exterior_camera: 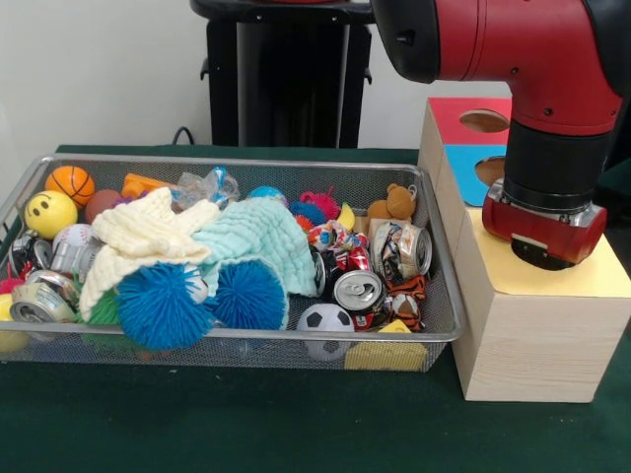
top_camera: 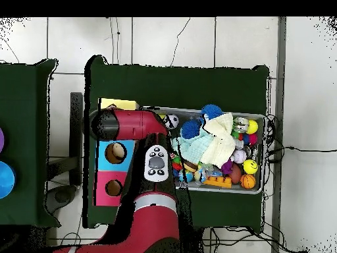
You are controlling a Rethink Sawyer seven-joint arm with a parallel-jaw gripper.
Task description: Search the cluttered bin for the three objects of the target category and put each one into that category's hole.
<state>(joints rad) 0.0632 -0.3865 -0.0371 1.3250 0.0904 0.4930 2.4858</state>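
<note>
The wire mesh bin (exterior_camera: 246, 161) stands on the green table, full of clutter; it also shows in the overhead view (top_camera: 263, 120). One small multicoloured patched bundle (exterior_camera: 329, 236) seems to lie among the cans near the bin's right end; I make out no others. The pale wooden box with the yellow face (exterior_camera: 603, 278) stands right of the bin. My gripper (exterior_camera: 545, 252) is straight down on that yellow face and covers its hole. In the overhead view my arm's end (top_camera: 105, 124) sits over the yellow box (top_camera: 120, 104). Whether it holds anything is hidden.
Two blue spiky balls (exterior_camera: 163, 305), cream and mint knitted cloths (exterior_camera: 251, 241), crushed cans (exterior_camera: 357, 291), a soccer ball (exterior_camera: 323, 320), a basketball (exterior_camera: 70, 182) and a teddy bear (exterior_camera: 397, 202) fill the bin. The blue-faced hole (exterior_camera: 490, 169) and the red-faced hole (exterior_camera: 484, 120) lie behind my gripper.
</note>
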